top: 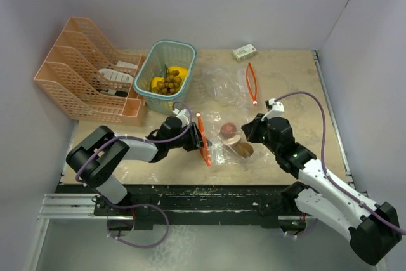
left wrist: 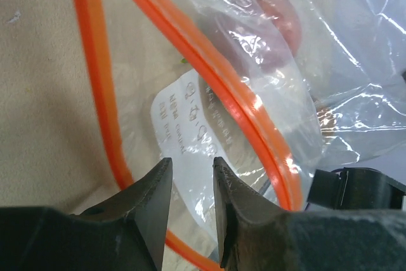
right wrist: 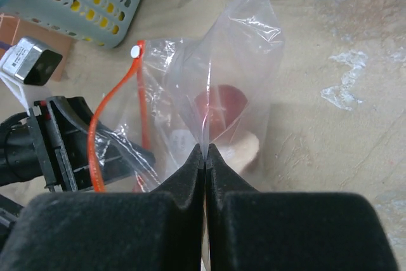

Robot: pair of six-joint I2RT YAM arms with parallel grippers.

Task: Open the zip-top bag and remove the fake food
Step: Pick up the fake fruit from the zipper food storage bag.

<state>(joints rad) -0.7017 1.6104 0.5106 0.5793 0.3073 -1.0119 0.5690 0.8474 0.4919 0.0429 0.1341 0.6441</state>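
A clear zip-top bag [top: 222,150] with an orange zip rim [top: 203,139] lies mid-table, its mouth open towards the left. Inside are a red piece [top: 228,129], a beige piece [top: 233,138] and a brown piece [top: 245,150]. My left gripper [top: 194,136] is at the mouth with its jaws apart [left wrist: 190,162]; the rim [left wrist: 254,125] loops round them and the red piece [left wrist: 279,17] lies beyond. My right gripper [top: 252,133] is shut on the bag's film [right wrist: 241,49] at the far end [right wrist: 207,147]. The red piece [right wrist: 219,109] and beige piece [right wrist: 244,147] show through it.
A teal basket [top: 184,52] at the back left holds yellow fruits [top: 179,72] and a grape cluster [top: 169,82]. A peach file rack [top: 70,74] stands left of it. A second clear bag [top: 231,84] with an orange zip [top: 252,84] and a white-green box [top: 244,51] lie behind.
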